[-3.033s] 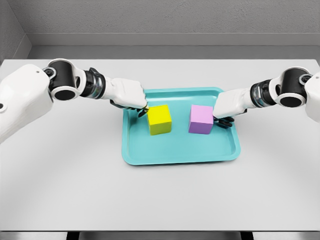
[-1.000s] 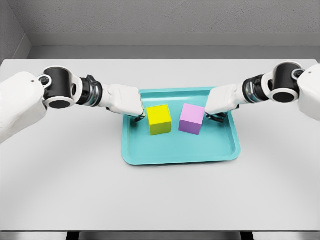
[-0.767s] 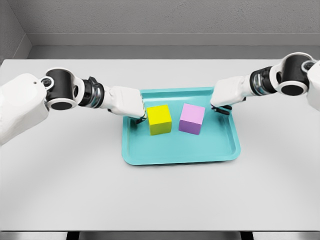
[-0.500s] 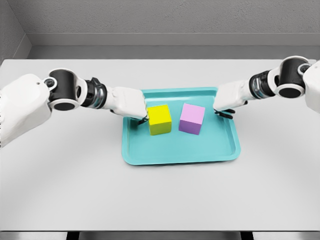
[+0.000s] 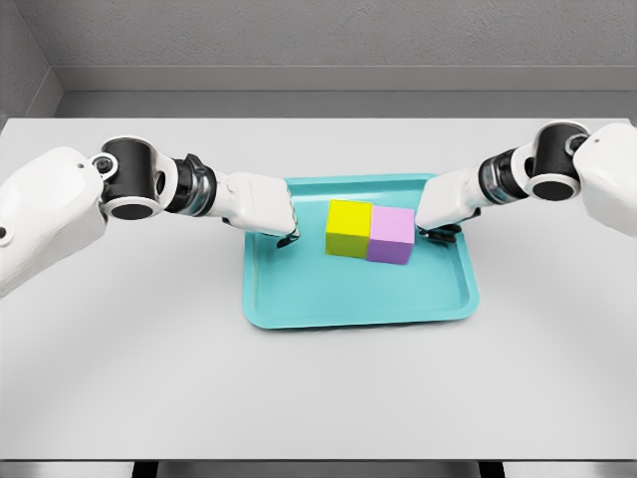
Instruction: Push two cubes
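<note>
Yellow cube [image 5: 348,227] touching purple cube [image 5: 391,235], between clenched left robot hand [image 5: 267,211], right robot hand [image 5: 444,205].

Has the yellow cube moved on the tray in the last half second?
Yes. The yellow cube has slid to the right along the teal tray, away from its left rim, and now touches the purple cube.

A plain pale grey rectangular table [image 5: 149,378] fills most of the frame. Directly on it, slightly right of centre, lies a shallow teal plastic tray [image 5: 299,304] with rounded corners and a raised rim.
</note>
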You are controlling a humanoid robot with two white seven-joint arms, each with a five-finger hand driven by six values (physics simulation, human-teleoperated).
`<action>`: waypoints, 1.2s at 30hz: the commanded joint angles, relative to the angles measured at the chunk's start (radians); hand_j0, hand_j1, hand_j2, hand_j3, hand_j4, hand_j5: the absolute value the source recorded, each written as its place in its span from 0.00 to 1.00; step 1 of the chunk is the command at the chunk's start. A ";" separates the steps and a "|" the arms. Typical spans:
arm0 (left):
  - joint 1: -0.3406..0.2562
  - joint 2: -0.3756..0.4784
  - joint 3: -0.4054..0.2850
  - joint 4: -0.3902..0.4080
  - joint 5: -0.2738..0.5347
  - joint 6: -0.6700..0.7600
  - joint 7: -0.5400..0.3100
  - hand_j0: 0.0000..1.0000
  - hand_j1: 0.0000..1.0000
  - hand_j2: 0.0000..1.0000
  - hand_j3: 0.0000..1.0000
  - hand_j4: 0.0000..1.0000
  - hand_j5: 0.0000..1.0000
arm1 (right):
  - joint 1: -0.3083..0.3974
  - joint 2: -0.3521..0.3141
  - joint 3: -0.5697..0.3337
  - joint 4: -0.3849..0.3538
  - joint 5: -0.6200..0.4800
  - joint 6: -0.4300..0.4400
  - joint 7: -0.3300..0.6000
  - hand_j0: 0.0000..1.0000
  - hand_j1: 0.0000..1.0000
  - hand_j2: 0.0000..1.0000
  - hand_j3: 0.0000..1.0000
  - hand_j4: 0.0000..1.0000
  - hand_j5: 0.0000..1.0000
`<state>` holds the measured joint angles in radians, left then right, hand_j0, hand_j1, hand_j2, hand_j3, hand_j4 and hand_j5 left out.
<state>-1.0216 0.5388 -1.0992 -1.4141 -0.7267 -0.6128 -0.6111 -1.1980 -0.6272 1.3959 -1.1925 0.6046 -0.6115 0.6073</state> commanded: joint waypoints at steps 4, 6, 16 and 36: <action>-0.002 0.001 0.001 -0.003 0.007 0.002 0.000 0.48 0.48 0.48 0.48 0.48 0.48 | -0.003 -0.008 0.000 -0.004 -0.014 0.001 0.004 0.16 0.16 0.16 0.16 0.16 0.16; 0.000 0.006 0.002 -0.003 0.010 0.002 0.000 0.48 0.48 0.48 0.48 0.48 0.48 | -0.017 -0.016 0.000 -0.009 -0.014 0.001 0.004 0.16 0.16 0.16 0.16 0.16 0.16; -0.038 0.118 0.002 -0.101 0.101 0.002 0.000 0.50 0.50 0.50 0.50 0.50 0.50 | -0.049 -0.120 -0.005 -0.048 -0.019 0.001 0.004 0.17 0.17 0.17 0.17 0.17 0.17; 0.152 0.451 0.222 -0.146 0.185 0.002 0.000 1.00 1.00 1.00 1.00 1.00 1.00 | -0.069 -0.263 -0.115 -0.110 -0.045 0.001 0.004 1.00 1.00 1.00 1.00 1.00 1.00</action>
<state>-0.8682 0.9665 -0.9064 -1.5593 -0.5513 -0.6129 -0.6112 -1.2671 -0.8897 1.2903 -1.3027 0.5671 -0.6125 0.6110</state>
